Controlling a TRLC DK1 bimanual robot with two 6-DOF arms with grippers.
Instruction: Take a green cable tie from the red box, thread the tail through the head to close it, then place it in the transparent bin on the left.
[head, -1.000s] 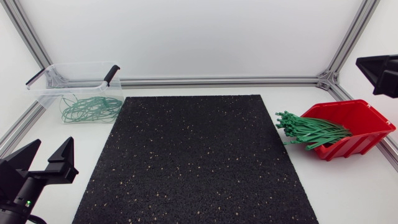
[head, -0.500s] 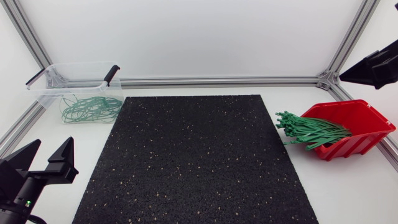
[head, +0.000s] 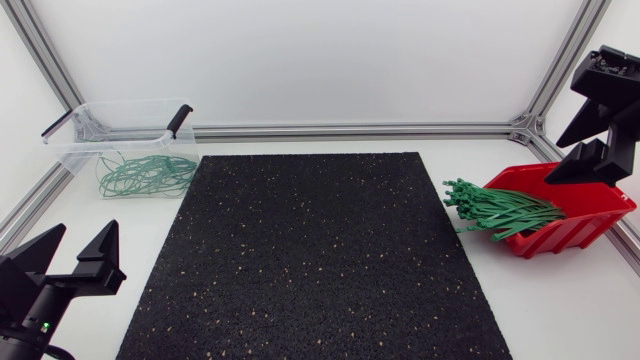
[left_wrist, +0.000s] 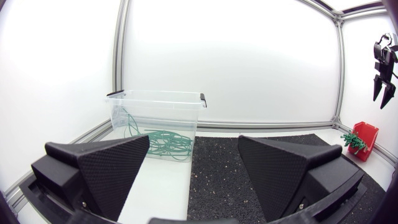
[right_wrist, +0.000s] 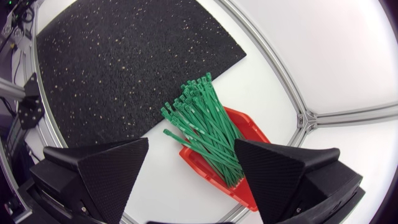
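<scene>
The left gripper (head: 78, 238) sits spread and empty, well short of the transparent bin (head: 75, 150), while the green cable ties (head: 500, 212) spill from the red box (head: 590, 190) beneath the right gripper (right_wrist: 191, 142), its fingers parted, touching none.

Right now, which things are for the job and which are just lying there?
For the job: red plastic box, bundle of green cable ties in it, transparent plastic bin with green loops, left gripper, right gripper.
Just lying there: black speckled mat.
</scene>
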